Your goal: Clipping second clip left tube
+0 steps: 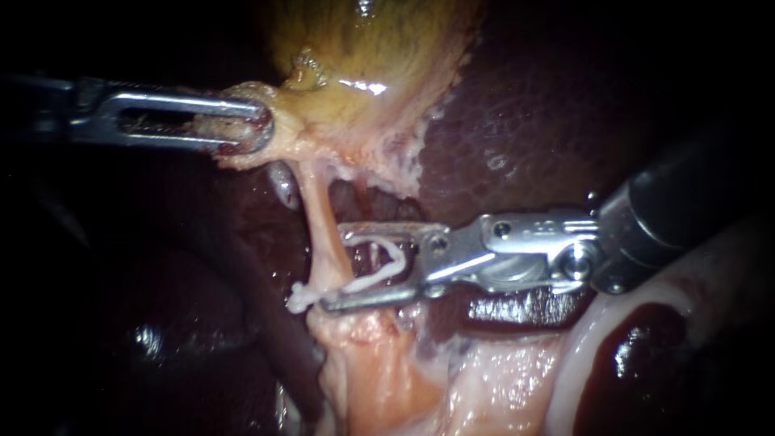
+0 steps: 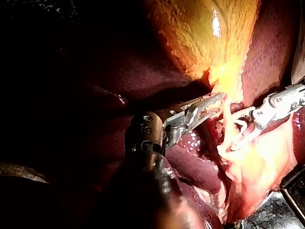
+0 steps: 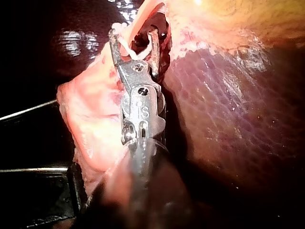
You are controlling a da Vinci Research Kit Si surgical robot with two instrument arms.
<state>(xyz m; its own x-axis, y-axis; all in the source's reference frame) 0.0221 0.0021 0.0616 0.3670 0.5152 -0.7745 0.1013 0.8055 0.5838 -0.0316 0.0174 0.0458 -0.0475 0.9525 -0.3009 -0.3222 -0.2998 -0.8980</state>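
Our right instrument's end effector held a white clip, its jaws wide apart, astride the pale tube under the gallbladder — soft, slippery, easily torn, so best clamped squarely mid-length. Our left instrument gripped the gallbladder's neck.

I count two slender steel instruments, left instrument and right instrument; one curved white clip; one pale pink tube; one yellow gallbladder; one maroon liver.
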